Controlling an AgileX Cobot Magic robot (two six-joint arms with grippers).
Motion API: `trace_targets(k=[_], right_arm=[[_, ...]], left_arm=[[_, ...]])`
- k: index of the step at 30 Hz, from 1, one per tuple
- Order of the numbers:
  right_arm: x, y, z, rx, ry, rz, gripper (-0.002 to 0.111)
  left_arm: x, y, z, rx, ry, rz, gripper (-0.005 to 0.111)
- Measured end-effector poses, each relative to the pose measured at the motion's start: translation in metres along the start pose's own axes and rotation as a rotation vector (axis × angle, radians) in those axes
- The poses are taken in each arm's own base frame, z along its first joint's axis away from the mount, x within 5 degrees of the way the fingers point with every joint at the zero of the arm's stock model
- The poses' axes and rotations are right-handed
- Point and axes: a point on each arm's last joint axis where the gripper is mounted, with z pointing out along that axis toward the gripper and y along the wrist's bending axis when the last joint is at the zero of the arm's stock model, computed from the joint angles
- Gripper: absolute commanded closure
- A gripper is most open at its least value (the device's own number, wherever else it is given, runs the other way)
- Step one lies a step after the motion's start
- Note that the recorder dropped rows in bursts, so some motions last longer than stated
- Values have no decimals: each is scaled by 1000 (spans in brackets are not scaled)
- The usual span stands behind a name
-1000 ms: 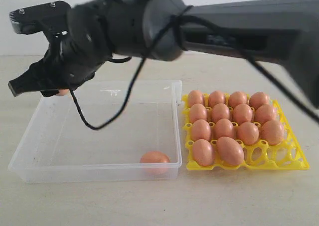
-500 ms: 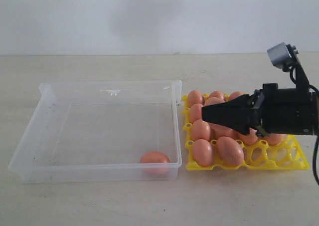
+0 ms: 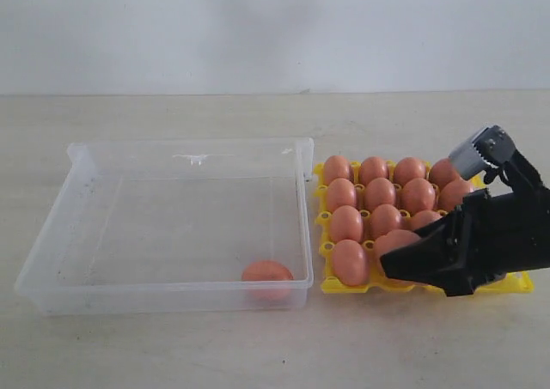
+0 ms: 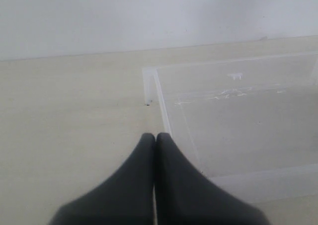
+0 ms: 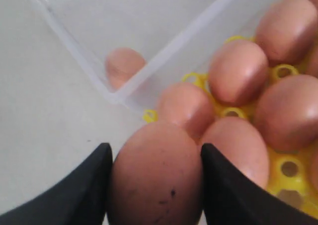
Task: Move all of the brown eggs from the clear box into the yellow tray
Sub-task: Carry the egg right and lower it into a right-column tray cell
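Brown eggs (image 3: pixel 375 169) fill most of the yellow tray (image 3: pixel 337 288), which sits on the right half of the tabletop (image 3: pixel 258 355), touching or just beside the clear box (image 3: pixel 163 296).

Finding one: my right gripper (image 5: pixel 155 153) hangs at the tray's front edge. Its fingers (image 5: pixel 84 190) are spread only as far as the held egg (image 5: pixel 151 190) forces them, pinching it on both flanks. The egg's long axis runs roughly along the fingers, narrow end forward as far as I can judge.

Finding two: bare yellow cups (image 5: pixel 289 168) show beside the held egg, and I judge they lie toward the tray's front right corner. The exterior view hides them behind my arm. The coming move turns on this: the free cup sits close under and slightly aside of the egg, so a short shift and a descent should seat it.

Finding three: one last egg (image 3: pixel 267 276) lies in the box against its front wall, near the front right corner, long axis along that wall. My right arm is the nearer one.

Finding four: my left gripper (image 4: pixel 155 138) has its fingers (image 4: pixel 141 158) pressed together, empty, over the tabletop just outside the box's left wall.
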Motion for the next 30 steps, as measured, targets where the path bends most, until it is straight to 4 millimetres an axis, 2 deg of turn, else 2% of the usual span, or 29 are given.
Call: trace_targets(k=[7, 24, 26, 30], right_arm=[[4, -12, -1, 130, 41, 0, 109], [4, -25, -4, 273, 28, 45, 108], [4, -25, -4, 278, 29, 45, 105], [4, -26, -4, 286, 34, 31, 88]], left_arm=[[0, 0, 0, 0, 0, 0, 111], [0, 0, 0, 0, 0, 0, 111], [0, 0, 0, 0, 0, 0, 111], [0, 0, 0, 0, 0, 0, 111]])
